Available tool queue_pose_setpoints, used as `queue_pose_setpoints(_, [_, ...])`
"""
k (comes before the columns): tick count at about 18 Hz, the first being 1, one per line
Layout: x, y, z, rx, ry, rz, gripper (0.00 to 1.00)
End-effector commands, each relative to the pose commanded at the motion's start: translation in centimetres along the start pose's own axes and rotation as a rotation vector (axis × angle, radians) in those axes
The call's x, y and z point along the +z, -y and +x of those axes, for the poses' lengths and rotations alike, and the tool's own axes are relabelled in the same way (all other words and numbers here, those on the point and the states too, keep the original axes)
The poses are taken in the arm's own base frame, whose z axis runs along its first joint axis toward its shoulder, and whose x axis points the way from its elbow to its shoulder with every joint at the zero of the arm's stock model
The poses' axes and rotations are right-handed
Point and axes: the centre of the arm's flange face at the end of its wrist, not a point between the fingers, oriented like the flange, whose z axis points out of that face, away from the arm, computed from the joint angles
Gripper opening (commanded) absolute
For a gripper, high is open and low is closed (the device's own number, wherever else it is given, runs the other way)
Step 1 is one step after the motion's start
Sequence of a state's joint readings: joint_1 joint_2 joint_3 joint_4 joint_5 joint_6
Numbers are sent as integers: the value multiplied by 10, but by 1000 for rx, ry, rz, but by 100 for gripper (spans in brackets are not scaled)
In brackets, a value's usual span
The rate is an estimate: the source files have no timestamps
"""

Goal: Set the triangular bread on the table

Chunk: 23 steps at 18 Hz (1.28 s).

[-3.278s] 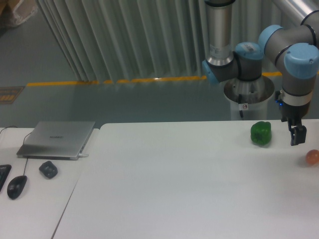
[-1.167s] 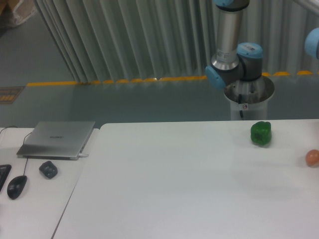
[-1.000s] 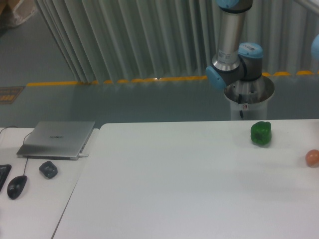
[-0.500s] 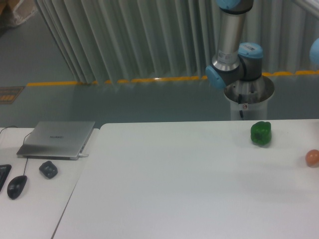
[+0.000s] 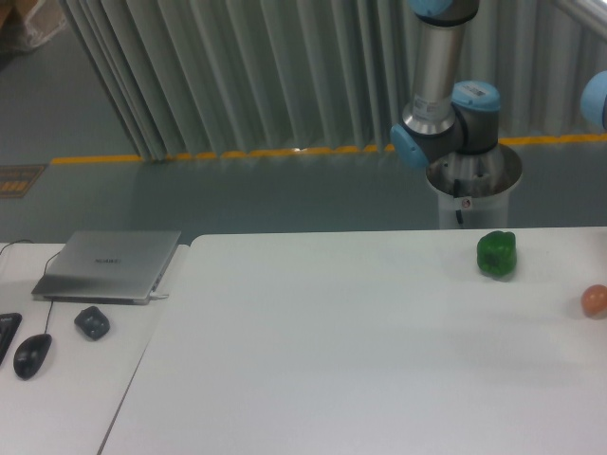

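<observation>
The pincer is not to be seen in the present view: only the grey and pale-blue robot arm [image 5: 438, 95] is shown, rising behind the large plain white counter [image 5: 360, 351], with 1 further blue joint cut by the right edge. About 3 seconds ago the pincer was held high over the counter, just right of the glossy green bell pepper [image 5: 497, 254]; since then it has been carried out of frame to the right. Whether it is released, clenched or grasping something cannot be told.

The triangular bread is not visible anywhere either, so nothing can be said of its look or its place beyond that it is not on the visible part of the counter. It is judged that the bread is being sought or fetched off-frame, and that the placing is not yet done.

The small round orange-pink ball [image 5: 595, 300] lies right of the pepper, well apart from it. Far left of the pepper, on a narrower white desk [image 5: 66, 379], a closed silver laptop [image 5: 108, 266] is set.
</observation>
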State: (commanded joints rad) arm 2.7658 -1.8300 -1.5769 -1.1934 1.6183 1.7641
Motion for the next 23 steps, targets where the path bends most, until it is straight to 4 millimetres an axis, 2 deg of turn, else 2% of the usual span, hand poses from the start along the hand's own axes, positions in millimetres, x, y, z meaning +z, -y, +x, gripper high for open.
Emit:
queue_pose_setpoints(15, [2,-1,0,-6,-3,-1,100])
queue_pose_setpoints(17, [4,-7,-1,-15,-3,-2,100])
queue_pose_setpoints(20, [7,-25,-11,-31,31,-13,100])
queue_pose_setpoints(23, [20,-25,-24,-33,81,-23,100])
